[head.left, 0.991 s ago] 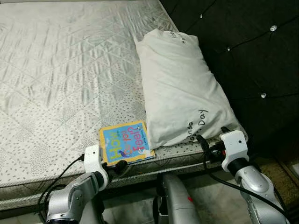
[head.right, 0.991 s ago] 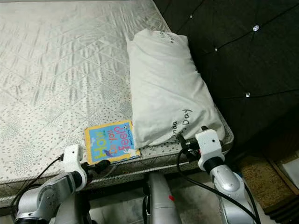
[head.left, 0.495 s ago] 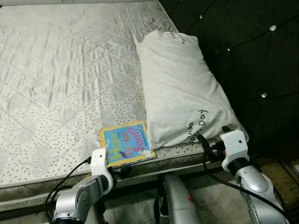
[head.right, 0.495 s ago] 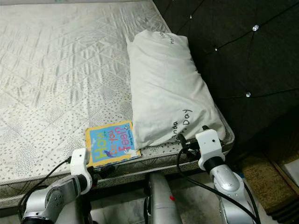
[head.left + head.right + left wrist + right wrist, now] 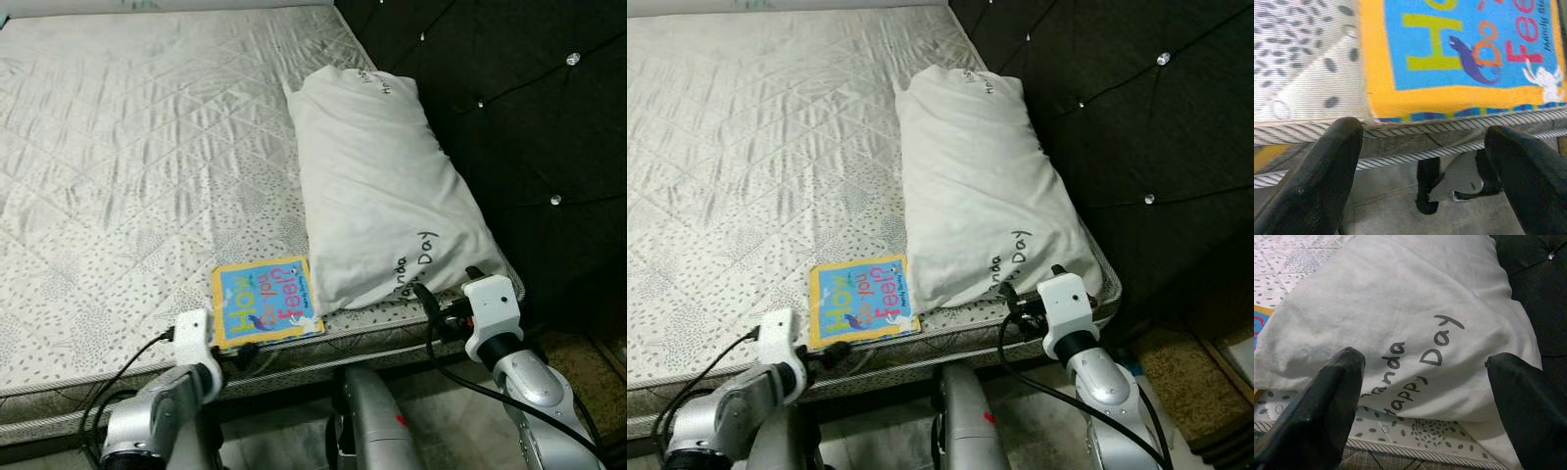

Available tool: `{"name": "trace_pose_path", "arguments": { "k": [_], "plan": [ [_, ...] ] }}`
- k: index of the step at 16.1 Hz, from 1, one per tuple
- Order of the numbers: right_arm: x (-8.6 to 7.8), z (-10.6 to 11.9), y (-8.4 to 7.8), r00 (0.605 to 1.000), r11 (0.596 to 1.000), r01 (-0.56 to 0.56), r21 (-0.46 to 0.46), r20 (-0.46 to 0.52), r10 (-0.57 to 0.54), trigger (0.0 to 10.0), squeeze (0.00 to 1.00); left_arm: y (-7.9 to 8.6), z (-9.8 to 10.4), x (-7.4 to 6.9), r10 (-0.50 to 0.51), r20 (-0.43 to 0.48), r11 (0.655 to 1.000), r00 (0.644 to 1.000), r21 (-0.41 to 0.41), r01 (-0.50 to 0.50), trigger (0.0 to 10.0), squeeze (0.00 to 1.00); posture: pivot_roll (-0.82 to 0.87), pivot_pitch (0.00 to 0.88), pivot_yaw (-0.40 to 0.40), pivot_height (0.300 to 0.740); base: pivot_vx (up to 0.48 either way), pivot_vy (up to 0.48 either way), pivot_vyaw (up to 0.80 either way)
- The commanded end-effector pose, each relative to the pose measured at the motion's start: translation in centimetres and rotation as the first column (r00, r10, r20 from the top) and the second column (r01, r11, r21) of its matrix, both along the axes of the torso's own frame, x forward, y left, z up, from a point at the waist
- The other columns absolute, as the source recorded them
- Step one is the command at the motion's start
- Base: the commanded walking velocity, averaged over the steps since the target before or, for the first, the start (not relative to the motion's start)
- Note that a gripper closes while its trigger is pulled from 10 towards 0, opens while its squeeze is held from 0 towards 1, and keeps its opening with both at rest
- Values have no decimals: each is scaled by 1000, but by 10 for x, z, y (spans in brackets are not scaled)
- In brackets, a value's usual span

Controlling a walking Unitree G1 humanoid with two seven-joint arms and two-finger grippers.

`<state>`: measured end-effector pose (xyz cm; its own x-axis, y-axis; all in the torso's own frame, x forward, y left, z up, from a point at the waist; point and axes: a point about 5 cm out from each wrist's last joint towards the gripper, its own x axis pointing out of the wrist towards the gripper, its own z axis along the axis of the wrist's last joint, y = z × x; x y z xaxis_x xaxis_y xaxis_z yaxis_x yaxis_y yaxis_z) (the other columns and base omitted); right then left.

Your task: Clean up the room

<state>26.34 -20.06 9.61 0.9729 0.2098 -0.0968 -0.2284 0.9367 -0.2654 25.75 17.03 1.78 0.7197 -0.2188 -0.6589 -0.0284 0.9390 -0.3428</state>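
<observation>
**Robot lines up on a stray book at the bed's edge**

A children's book (image 5: 265, 302) lies flat at the mattress (image 5: 127, 176) edge, one side touching the white pillow (image 5: 377, 186). The left end effector (image 5: 1420, 161), fingers spread wide and empty, faces the book's border. The right end effector (image 5: 1422, 401), equally open, faces the pillow, likely ready to grasp.

You have a quilted, faintly sheeny cloth mattress (image 5: 137, 166), a matt creased cloth pillow (image 5: 377, 196), and a glossy card book (image 5: 265, 301).
</observation>
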Motion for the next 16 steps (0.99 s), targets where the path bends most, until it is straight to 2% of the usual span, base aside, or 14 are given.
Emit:
{"name": "trace_pose_path", "arguments": {
  "k": [1,5,7,8,10,12,15,16],
  "plan": [
    [0,-1,-2,1000,1000,12,-1,-1,-12,10000,0,2,-3,-1,12,-7,1000,1000,13,-12,10000,741,-199,160,-47,600,0,0,0],
    [0,0,-5,1000,1000,15,-6,1,-15,10000,0,1,-3,2,16,2,1000,1000,11,-16,10000,737,-209,156,-47,600,0,0,0],
    [0,0,-6,1000,1000,18,-8,2,-18,10000,0,6,-4,5,35,4,999,999,29,-35,10000,737,-211,154,-46,600,0,0,0],
    [0,0,-6,1000,1000,19,-8,2,-19,10000,0,4,-4,6,25,9,999,1000,29,-26,10000,729,-212,154,-46,600,0,0,0],
    [1,1,-5,1000,1000,17,-8,6,-17,10000,0,-10,-1,8,-22,15,1000,1000,14,22,10000,702,-212,153,-47,600,0,0,0],
    [1,1,-5,1000,1000,16,-10,7,-16,10000,0,-17,-4,5,-53,8,999,999,15,52,10000,702,-214,151,-46,600,0,0,0],
    [0,1,-8,1000,1000,18,-15,5,-18,10000,0,-16,-2,1,-77,16,996,997,37,76,10000,710,-215,153,-48,600,0,0,0],
    [0,1,-8,1000,1000,18,-16,5,-18,10000,0,-18,2,-2,-114,25,992,993,61,112,10000,710,-213,155,-47,600,0,0,0]
  ]
}}
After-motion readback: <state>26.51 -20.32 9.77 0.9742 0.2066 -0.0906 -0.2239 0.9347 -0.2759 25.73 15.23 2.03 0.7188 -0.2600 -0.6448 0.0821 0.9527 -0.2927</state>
